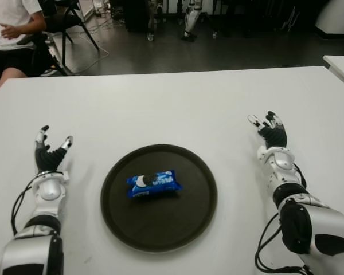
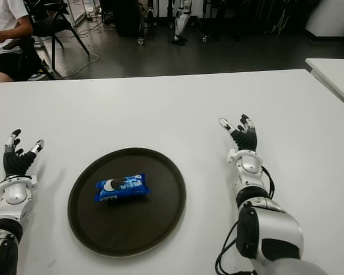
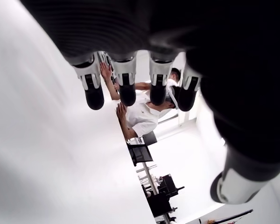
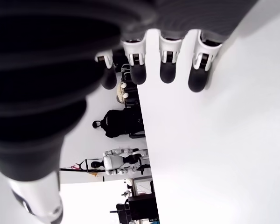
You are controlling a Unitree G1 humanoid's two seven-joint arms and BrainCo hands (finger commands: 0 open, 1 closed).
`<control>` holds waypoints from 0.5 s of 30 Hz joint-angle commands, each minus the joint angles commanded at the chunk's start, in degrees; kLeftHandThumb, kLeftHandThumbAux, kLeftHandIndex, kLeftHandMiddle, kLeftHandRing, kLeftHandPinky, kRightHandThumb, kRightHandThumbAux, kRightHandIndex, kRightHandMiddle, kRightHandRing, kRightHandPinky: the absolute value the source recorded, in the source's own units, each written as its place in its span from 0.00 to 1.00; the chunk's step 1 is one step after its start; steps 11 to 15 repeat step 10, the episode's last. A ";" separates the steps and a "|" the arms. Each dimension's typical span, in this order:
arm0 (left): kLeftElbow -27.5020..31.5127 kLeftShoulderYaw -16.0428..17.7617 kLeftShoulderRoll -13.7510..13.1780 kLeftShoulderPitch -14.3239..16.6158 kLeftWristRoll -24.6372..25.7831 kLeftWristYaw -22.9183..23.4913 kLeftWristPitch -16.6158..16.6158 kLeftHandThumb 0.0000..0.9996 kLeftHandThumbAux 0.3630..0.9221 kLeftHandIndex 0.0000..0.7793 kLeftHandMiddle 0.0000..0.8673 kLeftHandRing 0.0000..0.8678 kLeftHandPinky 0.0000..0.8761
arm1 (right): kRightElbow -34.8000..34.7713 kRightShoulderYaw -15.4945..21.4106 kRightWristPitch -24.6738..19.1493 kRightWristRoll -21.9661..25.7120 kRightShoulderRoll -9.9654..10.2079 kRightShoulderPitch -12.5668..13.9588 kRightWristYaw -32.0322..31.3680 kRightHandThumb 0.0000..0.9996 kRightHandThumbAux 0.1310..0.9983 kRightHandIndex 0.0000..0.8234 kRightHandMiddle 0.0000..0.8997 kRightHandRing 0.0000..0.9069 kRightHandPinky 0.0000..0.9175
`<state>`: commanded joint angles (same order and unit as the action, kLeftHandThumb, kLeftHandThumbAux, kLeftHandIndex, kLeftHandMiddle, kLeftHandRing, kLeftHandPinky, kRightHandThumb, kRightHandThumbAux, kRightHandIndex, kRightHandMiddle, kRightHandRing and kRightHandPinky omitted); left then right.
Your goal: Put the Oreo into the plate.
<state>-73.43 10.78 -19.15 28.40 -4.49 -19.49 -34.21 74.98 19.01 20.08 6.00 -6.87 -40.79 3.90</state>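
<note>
Oreo pack (image 1: 153,184) already in plate (image 1: 120,223), long axis running L–R between our hands. L hand (image 1: 50,153) slightly nearer; R hand (image 1: 270,133) farther. Both spread, holding nothing.

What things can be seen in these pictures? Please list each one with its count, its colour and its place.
Oreo pack: one, blue, lying on the plate, near its middle.
Plate: one, dark brown, round, on the table between the two hands.
Table: one, white, in front of the robot.
Second table: one, white, only a corner showing at the far right.
People: at least three, one in a white shirt seated beyond the table's far left corner, another behind him, and one in black elsewhere in the room.
Chair: one, black, beside the seated person in the white shirt.
Left hand: one, black and silver, fingers spread, left of the plate, holding nothing.
Right hand: one, black and silver, fingers spread, right of the plate, holding nothing.
</note>
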 joint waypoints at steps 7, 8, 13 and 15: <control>-0.09 -0.07 -0.04 0.15 -0.08 -0.36 0.39 0.00 0.56 0.03 0.02 0.00 0.01 | 0.12 -0.33 -0.33 -0.34 0.06 -0.21 0.83 0.00 0.71 0.01 0.03 0.00 0.00; -0.08 -0.16 -0.07 0.17 -0.20 -0.45 0.41 0.00 0.56 0.02 0.02 0.00 0.01 | 0.14 -0.45 -0.33 -0.48 0.06 -0.23 1.00 0.00 0.71 0.01 0.03 0.00 0.00; -0.03 -0.33 -0.14 0.13 -0.45 -0.66 0.33 0.00 0.57 0.02 0.02 0.00 0.00 | 0.17 -0.72 -0.22 -0.80 0.03 -0.20 1.19 0.00 0.71 0.01 0.03 0.00 0.00; -0.03 -0.33 -0.14 0.13 -0.45 -0.66 0.33 0.00 0.57 0.02 0.02 0.00 0.00 | 0.17 -0.72 -0.22 -0.80 0.03 -0.20 1.19 0.00 0.71 0.01 0.03 0.00 0.00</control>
